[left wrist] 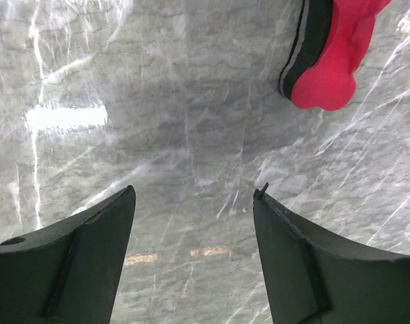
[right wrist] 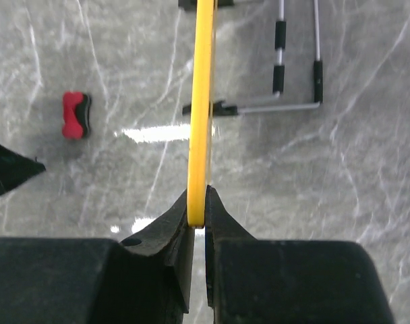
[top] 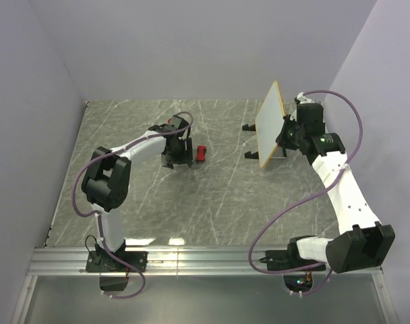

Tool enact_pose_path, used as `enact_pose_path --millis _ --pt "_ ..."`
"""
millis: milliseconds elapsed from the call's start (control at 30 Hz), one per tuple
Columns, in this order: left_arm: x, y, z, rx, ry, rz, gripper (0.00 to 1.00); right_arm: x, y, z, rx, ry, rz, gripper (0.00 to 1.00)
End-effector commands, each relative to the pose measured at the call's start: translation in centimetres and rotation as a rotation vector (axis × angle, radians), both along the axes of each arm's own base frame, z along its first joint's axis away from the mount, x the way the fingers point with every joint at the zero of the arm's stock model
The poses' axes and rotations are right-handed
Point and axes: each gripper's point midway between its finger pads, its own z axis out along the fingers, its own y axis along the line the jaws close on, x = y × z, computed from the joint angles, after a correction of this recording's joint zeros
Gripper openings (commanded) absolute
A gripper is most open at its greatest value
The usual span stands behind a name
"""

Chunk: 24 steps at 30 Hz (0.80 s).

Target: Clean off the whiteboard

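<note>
The whiteboard [top: 268,123] stands tilted at the table's right, white face to the left, yellow frame around it. My right gripper [top: 286,132] is shut on its frame edge; the right wrist view shows the yellow edge [right wrist: 202,101] pinched between my fingers [right wrist: 199,202]. The red-and-black eraser [top: 201,153] lies on the table right of my left gripper [top: 179,156]. In the left wrist view the eraser [left wrist: 330,54] is at the top right, ahead of the open, empty left gripper [left wrist: 195,199].
The board's black feet and wire stand [right wrist: 286,81] rest on the grey marble table [top: 158,202]. Purple walls enclose the back and sides. An aluminium rail [top: 205,260] runs along the near edge by the arm bases.
</note>
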Motion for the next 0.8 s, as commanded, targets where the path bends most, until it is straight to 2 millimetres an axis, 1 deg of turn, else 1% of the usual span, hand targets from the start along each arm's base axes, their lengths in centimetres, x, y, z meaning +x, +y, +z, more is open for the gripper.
enact_pose_path --millis 0,33,67,133,167,200,233,267,300,367,400,433,467,500,533,600,633,667,700,733,767 --pt "0.2 0.3 1.7 -0.003 -0.053 0.005 0.75 2.2 -0.2 5.1 -0.004 -0.205 -0.020 0.00" --pt "0.1 0.3 1.8 -0.006 -0.057 0.005 0.75 2.4 -0.1 5.4 0.001 -0.221 -0.014 0.00" --pt "0.2 0.3 2.0 -0.009 -0.064 0.007 0.75 2.4 -0.1 5.0 0.005 -0.216 -0.017 0.00" --pt "0.3 0.3 2.6 -0.016 -0.080 0.012 0.75 2.3 0.3 5.3 0.027 -0.237 -0.006 0.00" --pt "0.4 0.3 2.9 -0.015 -0.091 0.016 0.75 2.1 0.4 4.5 0.038 -0.228 -0.011 0.00" --pt "0.6 0.3 3.6 -0.022 -0.110 0.022 0.75 1.8 0.3 4.9 0.044 -0.250 -0.014 0.00" --pt "0.7 0.4 4.0 -0.026 -0.123 0.025 0.75 1.8 0.4 4.5 0.051 -0.257 -0.017 0.00" --pt "1.1 0.3 4.7 -0.036 -0.152 0.030 0.75 1.7 0.5 4.5 0.058 -0.266 -0.014 0.00" --pt "1.1 0.2 6.0 -0.060 -0.188 0.031 0.75 1.8 0.6 4.3 0.061 -0.270 -0.007 0.00" --pt "1.4 -0.2 7.7 -0.107 -0.243 0.025 0.76 1.8 1.0 2.2 0.070 -0.224 0.008 0.00" --pt "1.6 -0.6 9.2 -0.148 -0.289 0.019 0.77 1.9 1.2 1.6 0.075 -0.216 0.013 0.00" --pt "1.7 -0.8 9.9 -0.164 -0.308 0.015 0.77 1.6 1.4 -0.2 0.089 -0.176 0.017 0.00" --pt "1.6 -0.9 10.9 -0.188 -0.332 0.015 0.76 1.4 1.6 -1.2 0.097 -0.159 0.016 0.00" --pt "1.7 -0.9 11.3 -0.193 -0.345 0.018 0.76 1.6 1.8 -1.6 0.114 -0.168 0.018 0.00" --pt "1.8 -1.0 11.6 -0.200 -0.356 0.019 0.76 1.0 2.1 -3.7 0.139 -0.125 0.016 0.00" --pt "1.8 -0.9 12.0 -0.201 -0.362 0.019 0.75 0.8 2.5 -5.7 0.159 -0.086 0.020 0.00" --pt "1.8 -0.7 12.0 -0.187 -0.361 0.027 0.75 0.2 2.6 -7.6 0.162 -0.043 0.017 0.00" --pt "1.7 -0.6 12.0 -0.185 -0.362 0.021 0.75 0.0 2.7 -8.8 0.170 -0.015 0.022 0.00" --pt "1.5 -0.5 12.0 -0.181 -0.362 0.019 0.75 -0.1 2.8 -9.5 0.171 -0.007 0.024 0.00" --pt "1.4 -0.1 12.0 -0.168 -0.362 0.025 0.74 -0.7 2.7 -10.9 0.167 0.025 0.024 0.00" --pt "1.3 0.0 12.1 -0.165 -0.367 0.027 0.75 -1.0 2.8 -11.7 0.165 0.042 0.029 0.00"
